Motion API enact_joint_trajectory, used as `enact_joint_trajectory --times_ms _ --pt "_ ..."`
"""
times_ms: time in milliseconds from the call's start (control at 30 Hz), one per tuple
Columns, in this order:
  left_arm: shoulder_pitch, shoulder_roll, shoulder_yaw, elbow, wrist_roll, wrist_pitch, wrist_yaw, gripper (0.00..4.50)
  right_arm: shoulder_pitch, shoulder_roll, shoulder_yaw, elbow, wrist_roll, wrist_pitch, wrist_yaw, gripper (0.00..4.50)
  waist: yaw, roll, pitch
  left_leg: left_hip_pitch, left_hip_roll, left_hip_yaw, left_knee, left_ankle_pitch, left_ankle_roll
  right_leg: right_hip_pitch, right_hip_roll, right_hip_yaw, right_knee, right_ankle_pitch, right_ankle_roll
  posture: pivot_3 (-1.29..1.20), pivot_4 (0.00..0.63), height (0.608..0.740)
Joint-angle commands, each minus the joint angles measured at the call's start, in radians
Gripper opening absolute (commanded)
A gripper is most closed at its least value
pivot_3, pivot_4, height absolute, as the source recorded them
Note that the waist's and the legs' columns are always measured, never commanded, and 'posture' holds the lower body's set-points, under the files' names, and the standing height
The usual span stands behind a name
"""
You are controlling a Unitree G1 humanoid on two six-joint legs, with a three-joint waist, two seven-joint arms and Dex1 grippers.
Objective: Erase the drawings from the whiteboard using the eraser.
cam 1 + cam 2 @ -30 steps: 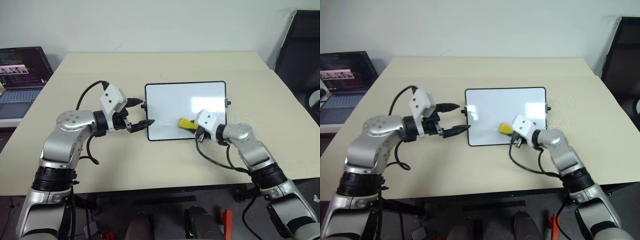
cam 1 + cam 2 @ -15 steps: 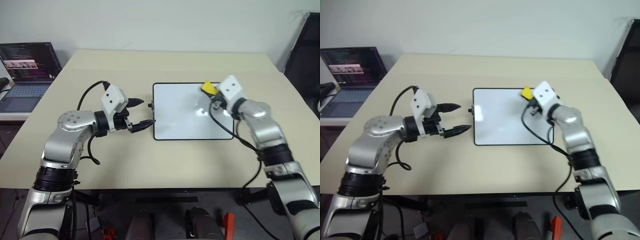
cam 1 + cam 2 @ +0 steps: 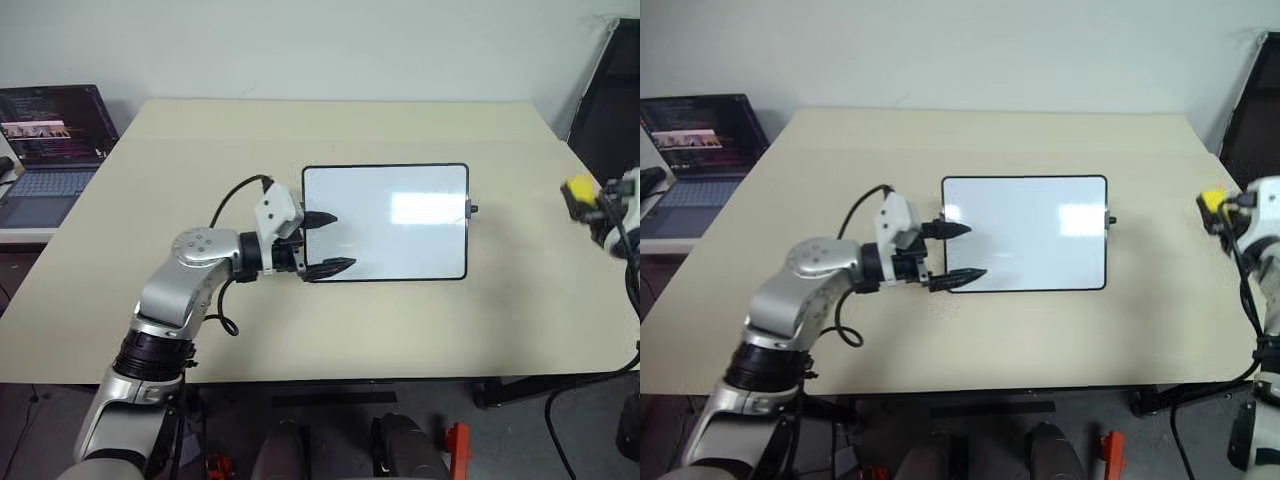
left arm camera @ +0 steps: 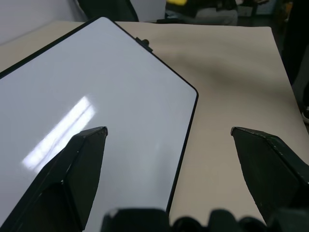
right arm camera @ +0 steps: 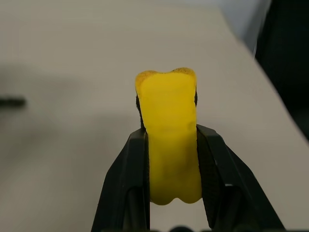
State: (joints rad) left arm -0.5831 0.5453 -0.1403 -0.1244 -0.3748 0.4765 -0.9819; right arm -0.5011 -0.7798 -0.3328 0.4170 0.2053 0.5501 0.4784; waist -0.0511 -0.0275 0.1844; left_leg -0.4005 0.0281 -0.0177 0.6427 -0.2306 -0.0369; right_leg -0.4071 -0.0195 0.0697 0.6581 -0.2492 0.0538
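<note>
No drawings show on the whiteboard [image 3: 385, 222]; erasing looks finished. The right gripper [image 3: 590, 205], well right of it, clamps the eraser [image 3: 578, 187]; the left gripper [image 3: 330, 243] gapes over its left edge. Next: set the eraser on the worktop [image 3: 300, 320].

An office or lab room: plain beige worktop [image 3: 300, 330], open laptop [image 3: 45, 140] showing code, bare white wall [image 3: 320, 40]

The whiteboard [image 3: 385, 222], a glossy white rectangle with a thin black frame, rounded corners and a small black knob on its short side, lay flat near the middle of the desk, its surface wiped clean of any marks. The eraser [image 5: 170, 140], a small bright yellow block, was held upright above the desk's right edge, well apart from the board.
</note>
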Motion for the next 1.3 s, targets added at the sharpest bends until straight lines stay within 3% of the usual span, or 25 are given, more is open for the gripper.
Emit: enact_joint_trajectory --times_ms 33,533,567,633,867,1000,1067,1133,1300 --pt "-0.019 -0.001 0.002 -0.018 -0.001 -0.015 -0.011 4.50 -0.013 -0.014 0.022 -0.009 -0.014 0.003 0.009 0.97 -0.009 0.001 0.000 0.000 0.000 0.000 0.000 0.000 0.000 0.000 0.000 0.000 0.000 0.000 0.000 0.00 0.150 0.740" --pt "0.014 0.025 0.020 -0.053 -0.002 0.001 0.000 4.50 -0.056 -0.011 0.080 0.108 -0.027 0.029 0.061 0.97 -0.006 0.001 0.000 0.000 0.000 0.000 0.000 0.000 0.000 0.000 0.000 0.001 0.000 -0.001 0.002 0.00 0.150 0.740" --pt "0.016 0.025 0.020 -0.056 -0.001 0.001 0.001 4.50 -0.061 -0.009 0.078 0.114 -0.026 0.029 0.058 1.67 -0.006 0.001 0.000 0.000 0.000 0.001 0.000 0.000 0.000 0.000 0.000 0.001 0.000 -0.001 0.002 0.00 0.150 0.740" --pt "0.021 0.028 0.021 -0.060 -0.002 0.002 0.005 4.50 -0.065 -0.009 0.079 0.113 -0.026 0.032 0.057 2.05 -0.006 0.001 0.000 0.000 0.000 0.001 0.000 0.000 0.000 0.000 0.000 0.001 0.000 -0.001 0.002 0.00 0.150 0.740" --pt "0.025 0.033 0.079 -0.033 0.011 -0.018 0.065 4.50 -0.060 -0.034 0.058 -0.043 0.004 0.055 0.082 4.46 -0.007 0.001 0.000 0.000 0.000 0.000 0.000 0.000 0.000 0.000 0.000 0.001 0.000 -0.001 0.002 0.00 0.150 0.740" --pt "-0.025 -0.037 0.237 0.112 0.070 -0.121 0.331 4.50 -0.044 0.067 0.034 -0.190 0.050 -0.036 0.054 4.46 -0.008 0.001 0.000 0.001 0.001 0.000 0.001 0.000 0.000 0.000 0.001 0.000 0.001 -0.002 0.005 0.00 0.150 0.740" --pt "-0.057 -0.069 0.282 0.234 0.148 -0.196 0.503 4.50 -0.024 0.142 0.033 -0.165 0.048 -0.105 0.016 4.46 -0.007 -0.001 -0.001 0.001 0.001 -0.002 0.001 0.000 0.000 0.001 0.001 -0.001 0.001 -0.003 0.005 0.00 0.150 0.740" --pt "-0.073 -0.100 0.297 0.340 0.225 -0.254 0.648 4.50 -0.007 0.218 0.016 -0.100 0.040 -0.207 -0.029 4.46 -0.002 -0.002 -0.001 0.001 0.001 -0.003 0.001 0.000 0.000 0.002 0.001 -0.002 0.001 -0.002 0.005 0.00 0.150 0.740" --pt "-0.019 -0.174 0.265 0.402 0.321 -0.360 0.783 4.50 0.031 0.283 -0.011 -0.009 0.030 -0.355 -0.098 4.46 0.021 -0.001 -0.001 -0.002 -0.003 0.000 0.001 -0.001 -0.001 -0.001 -0.004 0.000 -0.001 0.001 0.004 0.00 0.150 0.740"
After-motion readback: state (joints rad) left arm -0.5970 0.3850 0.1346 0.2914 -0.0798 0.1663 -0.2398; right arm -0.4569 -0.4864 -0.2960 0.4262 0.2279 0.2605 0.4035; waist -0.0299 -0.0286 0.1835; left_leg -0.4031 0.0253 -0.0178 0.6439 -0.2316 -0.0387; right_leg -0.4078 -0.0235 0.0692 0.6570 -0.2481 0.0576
